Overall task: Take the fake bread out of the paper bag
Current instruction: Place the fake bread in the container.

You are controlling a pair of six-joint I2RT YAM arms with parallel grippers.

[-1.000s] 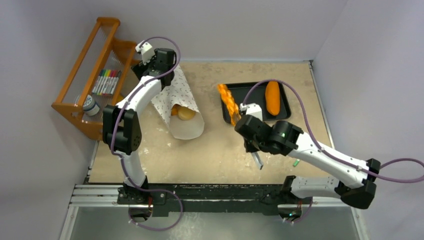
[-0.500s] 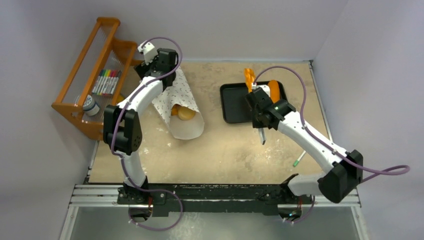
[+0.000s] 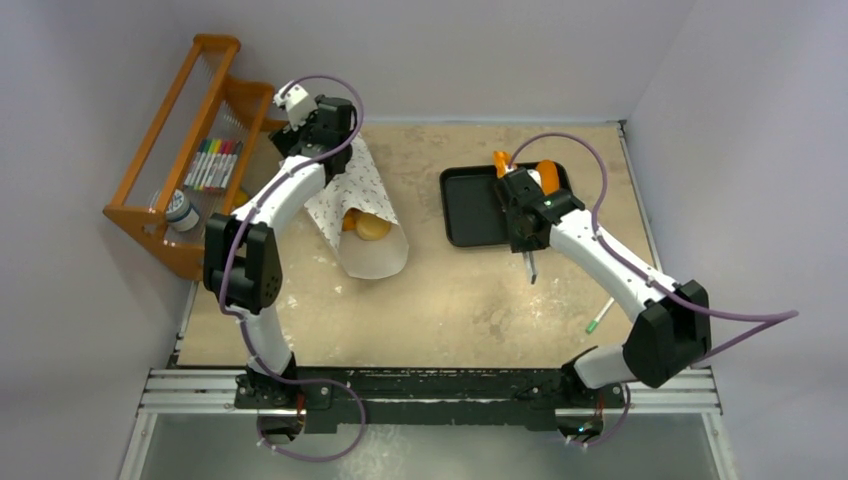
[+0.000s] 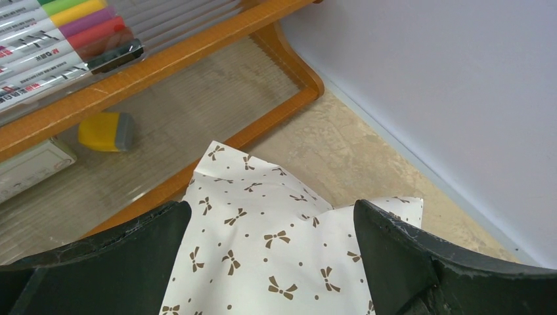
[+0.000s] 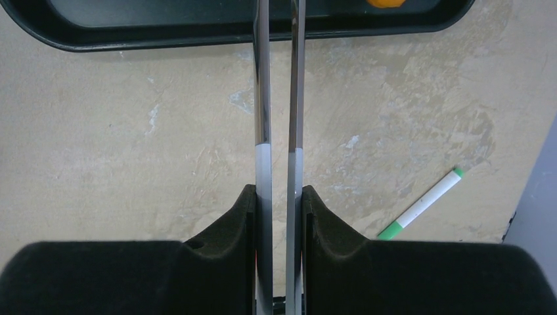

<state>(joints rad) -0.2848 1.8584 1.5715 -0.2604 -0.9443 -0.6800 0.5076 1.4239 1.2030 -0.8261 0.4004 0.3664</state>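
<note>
- One paper bag (image 3: 362, 205) is lying on its side on the counter (image 3: 450, 300), left of centre, with its open mouth facing the arms.
- Two pieces of fake bread (image 3: 365, 226) are showing in that mouth: one tan roll (image 3: 375, 230) in front and one orange piece (image 3: 347, 220) tucked behind it.
- One black tray (image 3: 470, 215) is sitting to the right of the bag, apart from it. Two more pieces are showing at its far right corner: an orange stub (image 3: 501, 160) poking out past the right arm, and an orange loaf (image 3: 547, 173) partly hidden by that arm.
- The left hand (image 4: 268, 220) is hanging over the bag's closed far end, fingers spread wide with the bow-printed paper between them. I cannot tell whether they are touching it.
- The right hand (image 5: 278, 197) is clamping one pair of thin metal tongs (image 5: 261, 98). The two blades are running parallel over the tray's near rim, and their tips are out of the wrist view.
- One wooden rack (image 3: 160, 130) is standing at the far left, holding a row of markers (image 3: 212, 163) too small to count and one yellow block (image 4: 105, 131).
- One green-tipped pen (image 3: 600, 318) is lying loose near the right arm.
</note>
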